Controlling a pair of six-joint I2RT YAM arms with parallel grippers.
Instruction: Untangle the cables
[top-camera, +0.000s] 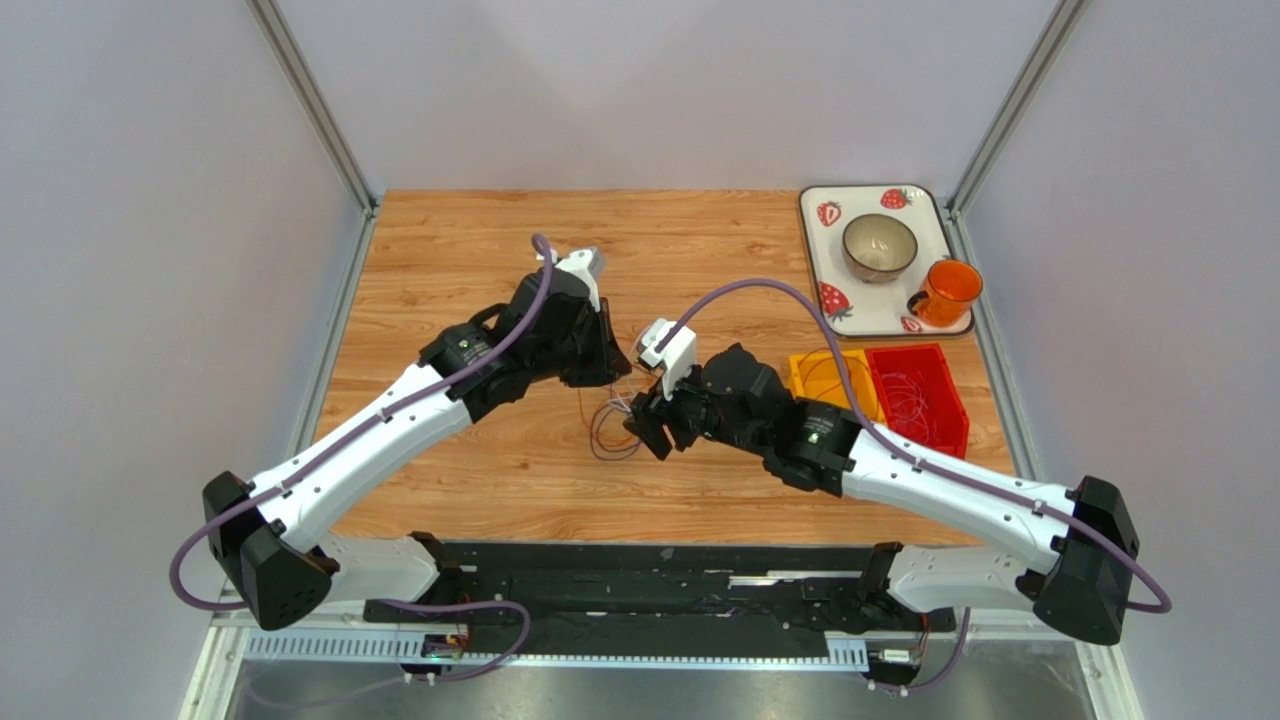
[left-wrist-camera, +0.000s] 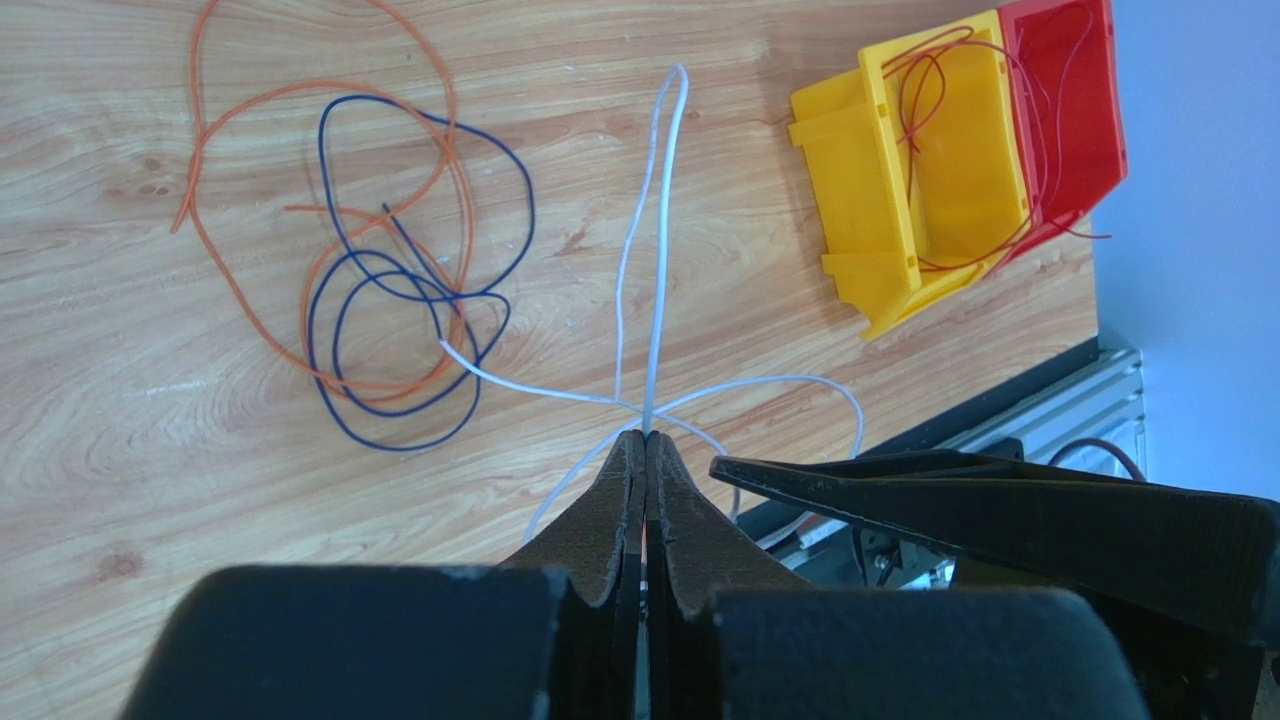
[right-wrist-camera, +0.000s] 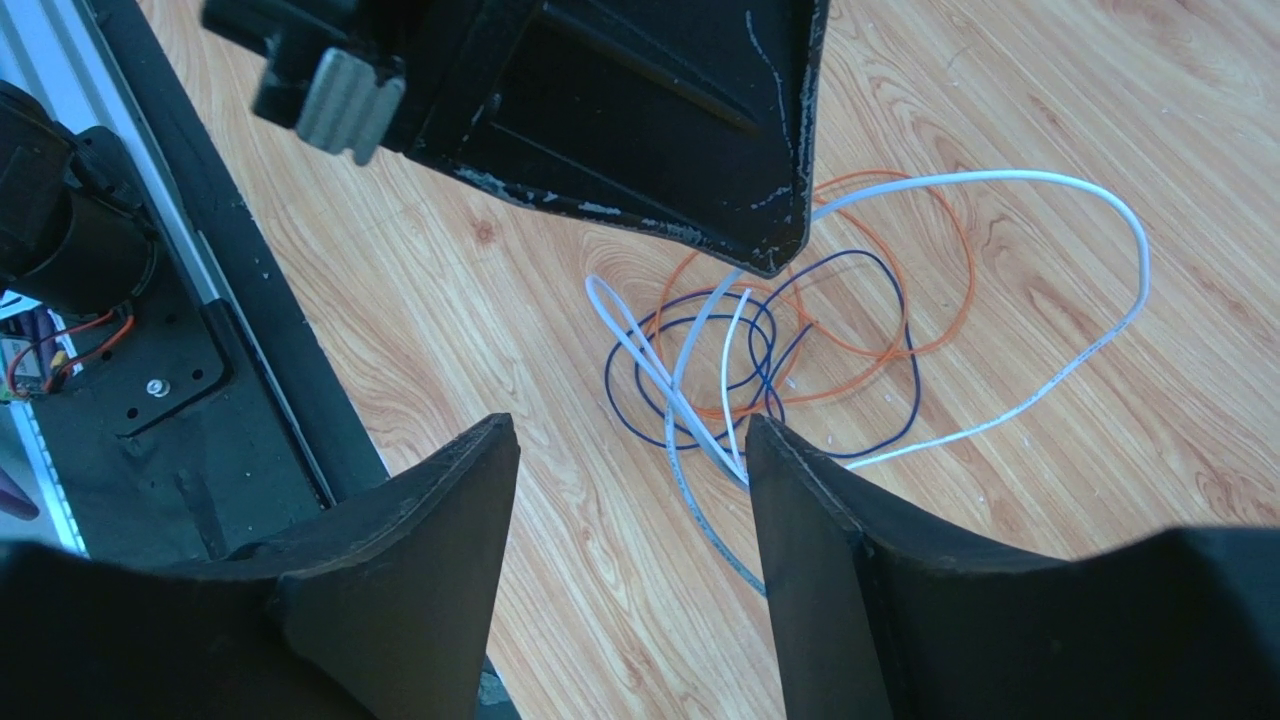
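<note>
**Ben:** Black left fingers (left-wrist-camera: 646, 465) sit right up close. They are squeezed shut on a thin whitish wire (left-wrist-camera: 657, 225), pinched at the very tips.

**Mia:** Where does that wire go?

**Ben:** It runs off in long loops over the wooden table (top-camera: 451, 240). One bit slips into a little heap. A thin dark blue wire (left-wrist-camera: 526, 203) and a thin orange wire (right-wrist-camera: 969, 263) are curled over each other there.

**Mia:** So they are all mixed up?

**Ben:** Yes. The whitish one crosses the blue loops, and the blue loops partly overlap the orange ones. They sit in the middle of the table, between the two arms.

**Mia:** What about the other arm?

**Ben:** The black right fingers (right-wrist-camera: 451, 510) are wide apart and hold nothing. They hang high above the table, close to the left fingers.

**Mia:** Is any wire done?

**Ben:** I think so. Some thin red wires (left-wrist-camera: 942, 120) lie in a yellow plastic box (left-wrist-camera: 842, 143) and a red plastic box (left-wrist-camera: 1104, 150), well away from the heap.

**Mia:** Which step is this?

**Ben:** I think the whitish wire is being pulled out of the heap.

**Mia:** What comes next?

**Ben:** I guess the open fingers should close on the whitish wire near the left fingers, which then let go. Then the whitish wire can slide out. A slow pull is best, or the whole heap may drag along.
</note>
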